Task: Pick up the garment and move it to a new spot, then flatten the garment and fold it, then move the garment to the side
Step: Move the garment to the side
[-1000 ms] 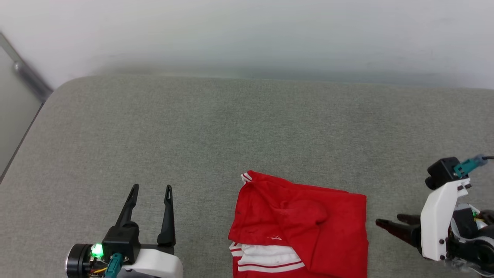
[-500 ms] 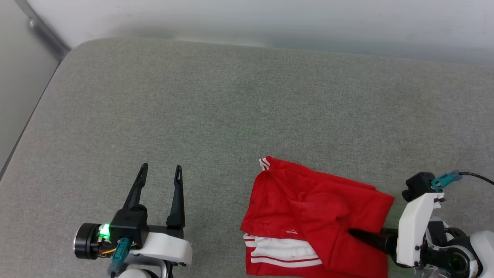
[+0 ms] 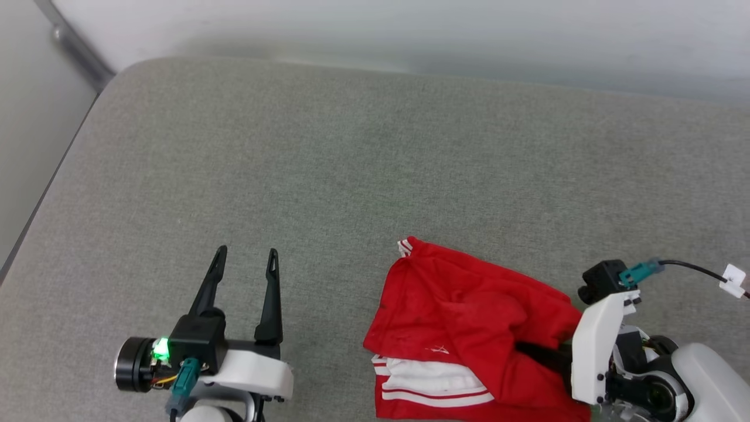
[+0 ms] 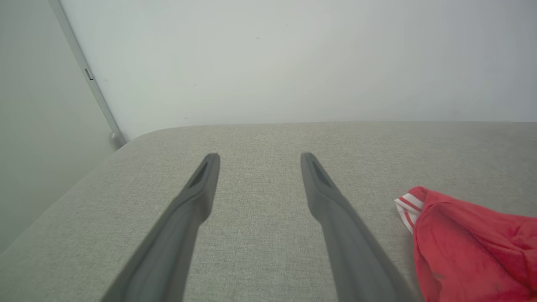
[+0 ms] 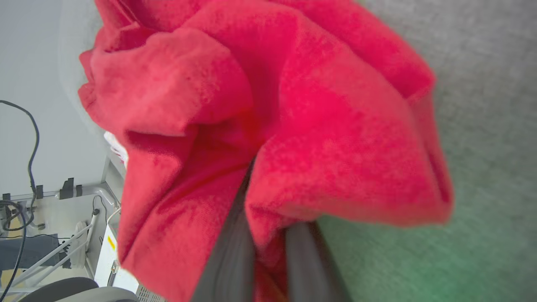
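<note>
Pinching a fold of red cloth, the right gripper (image 5: 268, 247) has its two dark fingers almost together, and the right wrist view shows fabric bunched over and between them. Grip is on the right-hand edge of the crumpled red jersey garment (image 3: 469, 316), which spreads from those jaws toward the robot's left. The fingers enter at a slant, pointing left and down into the cloth.

The garment sits low and right of centre on the grey woven fabric cushion (image 3: 351, 164), near the robot's side. The right arm is on it and the left arm is well apart.

Orientation: the red-and-white striped trim corner (image 3: 403, 246) points away from the robot and slightly left. The white sleeve with red stripes (image 3: 428, 384) lies along the near edge. The heap is about as wide as it is deep and the frame cuts off its bottom edge, so I can't call a long axis.

The left gripper (image 3: 247, 255) has its fingers spread, holding nothing, hovering over bare cushion to the garment's left with tips aimed at the pale wall (image 4: 293, 63).

My read: a lift and carry on the right arm alone would trail most of the cloth off to the left of the jaws.
</note>
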Available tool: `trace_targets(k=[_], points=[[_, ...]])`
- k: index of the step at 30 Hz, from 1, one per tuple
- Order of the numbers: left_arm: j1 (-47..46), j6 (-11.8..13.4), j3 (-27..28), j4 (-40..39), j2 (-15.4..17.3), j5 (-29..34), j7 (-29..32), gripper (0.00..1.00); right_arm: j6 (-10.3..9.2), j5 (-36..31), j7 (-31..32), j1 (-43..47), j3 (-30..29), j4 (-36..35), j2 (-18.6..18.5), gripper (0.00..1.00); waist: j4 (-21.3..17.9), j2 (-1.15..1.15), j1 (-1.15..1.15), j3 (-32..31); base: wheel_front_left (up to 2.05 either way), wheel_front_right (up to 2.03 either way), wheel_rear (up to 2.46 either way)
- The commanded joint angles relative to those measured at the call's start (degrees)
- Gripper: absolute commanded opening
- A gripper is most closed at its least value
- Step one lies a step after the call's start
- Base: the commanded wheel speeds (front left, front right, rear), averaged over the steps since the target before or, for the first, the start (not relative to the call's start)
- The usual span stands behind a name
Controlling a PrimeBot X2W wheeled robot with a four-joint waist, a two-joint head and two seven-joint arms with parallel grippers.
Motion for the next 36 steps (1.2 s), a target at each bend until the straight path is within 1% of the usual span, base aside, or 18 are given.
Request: trace_targets(k=[1, 4, 7, 10, 16, 20, 25, 30, 36], points=[[0.8, 0.1, 0.3, 0.0, 0.0, 0.0, -0.1, 1.0, -0.07, 0.2, -0.6, -0.6, 0.7, -0.2, -0.2, 0.0, -0.7, 0.0, -0.01, -1.1, 0.0, 0.0, 0.0], [2.0, 0.4, 0.7, 0.0, -0.1, -0.2, -0.1, 1.0, -0.05, 0.5, -2.1, -3.7, 1.9, -2.8, -2.2, 0.0, -2.5, 0.0, -0.01, -2.9, 0.0, 0.0, 0.0], [3.4, 0.6, 1.2, -0.2, -0.1, -0.6, -0.1, 1.0, -0.05, -0.1, -2.1, -5.8, 4.4, -6.0, -4.7, 0.0, -5.0, 0.0, -0.01, -4.6, 0.0, 0.0, 0.0], [4.5, 0.8, 1.3, -0.5, -0.1, -1.0, -0.1, 1.0, -0.05, -1.5, -1.5, -8.8, 7.0, -10.2, -8.4, 0.0, -8.3, 0.0, -0.01, -5.2, 0.0, 0.0, 0.0], [4.1, 1.0, 1.3, -1.2, -0.2, -1.4, -0.1, 1.0, -0.05, -3.2, 0.7, -13.0, 10.5, -16.6, -15.5, 0.0, -15.2, 0.0, -0.01, -3.9, 0.0, 0.0, 0.0], [2.5, 0.7, 1.5, -1.7, -0.2, -1.0, -0.1, 1.0, -0.05, -4.2, 0.9, -14.5, 10.3, -17.8, -19.9, 0.0, -18.7, 0.0, -0.01, -1.5, 0.0, 0.0, 0.0], [0.0, -0.1, 2.1, -2.0, 0.4, 0.0, -0.1, 1.0, -0.05, -7.6, -1.1, -16.2, 9.4, -16.0, -25.5, 0.0, -21.0, 0.0, -0.01, 2.3, 0.0, 0.0, 0.0], [-2.4, -0.8, 2.4, -3.1, 1.1, 0.8, -0.1, 1.0, -0.06, -11.4, -3.7, -18.6, 7.2, -9.6, -30.1, 0.0, -21.1, 0.0, -0.01, 6.7, 0.0, 0.0, 0.0], [-5.2, -1.3, 2.7, -4.5, 1.6, 1.3, -0.1, 1.0, -0.07, -15.5, -6.0, -22.1, 2.9, 0.8, -32.6, 0.0, -20.2, 0.0, -0.01, 12.3, 0.0, 0.0, 0.0]])
